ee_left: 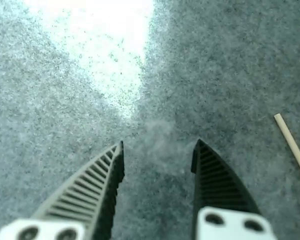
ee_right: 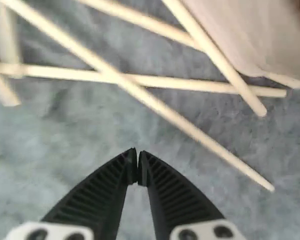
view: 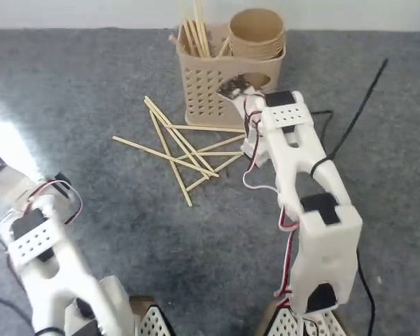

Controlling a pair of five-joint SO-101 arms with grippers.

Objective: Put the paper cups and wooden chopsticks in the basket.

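Observation:
A beige perforated basket (view: pixel 217 87) stands at the back of the grey carpet and holds stacked paper cups (view: pixel 256 33) and several upright chopsticks (view: pixel 196 31). More wooden chopsticks (view: pixel 178 147) lie scattered in front of it. My right gripper (ee_right: pixel 137 167) is shut with nothing in it, low over the carpet beside the ends of the loose chopsticks (ee_right: pixel 140 80), close to the basket's wall (ee_right: pixel 250 35). My left gripper (ee_left: pixel 157 155) is open over bare carpet at the left, with one chopstick end (ee_left: pixel 292 145) off to the side.
The right arm (view: pixel 301 161) stretches from the front edge toward the basket, with a black cable (view: pixel 360 112) trailing behind it. The left arm (view: pixel 42 245) sits at the front left. A bright patch of light (view: pixel 10 150) falls on the carpet at the left.

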